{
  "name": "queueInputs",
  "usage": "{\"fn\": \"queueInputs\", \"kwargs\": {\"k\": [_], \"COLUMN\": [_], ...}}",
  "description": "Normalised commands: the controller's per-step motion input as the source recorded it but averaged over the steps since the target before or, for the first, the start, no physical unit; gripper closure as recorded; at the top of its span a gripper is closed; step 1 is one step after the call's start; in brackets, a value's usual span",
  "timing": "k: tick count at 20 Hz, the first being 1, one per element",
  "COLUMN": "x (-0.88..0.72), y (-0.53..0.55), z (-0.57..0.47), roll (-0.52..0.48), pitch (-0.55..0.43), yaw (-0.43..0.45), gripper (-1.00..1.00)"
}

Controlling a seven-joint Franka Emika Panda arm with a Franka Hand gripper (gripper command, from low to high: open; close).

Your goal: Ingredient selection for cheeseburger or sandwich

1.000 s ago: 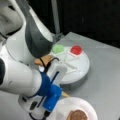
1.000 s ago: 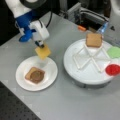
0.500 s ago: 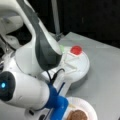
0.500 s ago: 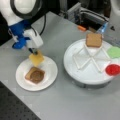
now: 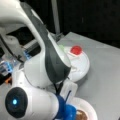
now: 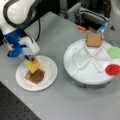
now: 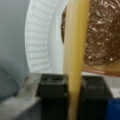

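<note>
The yellow cheese square point(image 6: 33, 65) hangs tilted, pinched by its upper corner in the gripper point(image 6: 30, 59), directly over the white paper plate point(image 6: 48, 75) at a front view's lower left. In the wrist view the cheese point(image 7: 75, 50) runs edge-on as a tall yellow strip clamped between the two black fingers point(image 7: 52, 92), which press against it from both sides. Below it on the plate lies the brown round patty point(image 6: 38, 75) on top of a tan bread square point(image 6: 28, 75); the cheese's lower corner is just above or touching the patty, I cannot tell which. The wrist view shows the patty point(image 7: 100, 32) with a tan bread edge under it and the plate's ribbed rim point(image 7: 40, 42) to the left.

Toward a front view's right stands the white divided round tray point(image 6: 75, 72), apart from the plate. It holds a second tan bread square point(image 6: 94, 40) in a far compartment, green lettuce point(image 6: 114, 52) at its right edge and a red disc point(image 6: 113, 69) just below that. In a front view the red disc point(image 5: 76, 50) sits on the tray's point(image 5: 82, 67) far side, behind the white and dark arm point(image 5: 50, 62) that fills most of the frame.

Everything rests on a plain grey tabletop point(image 6: 60, 105), with a dark perforated board point(image 6: 12, 110) at the lower left corner. Metal equipment with an orange part point(image 6: 82, 28) stands at the table's far edge, and the background is dark.
</note>
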Motion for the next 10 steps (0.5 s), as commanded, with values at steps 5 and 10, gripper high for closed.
{"fn": "queueInputs", "kwargs": {"k": [5, 10], "x": [0.42, 0.41], "y": [-0.22, -0.21], "z": [-0.05, -0.03], "roll": [0.330, 0.315], "pitch": [0.014, 0.031], "yaw": [0.250, 0.217], "gripper": [1.00, 1.00]}}
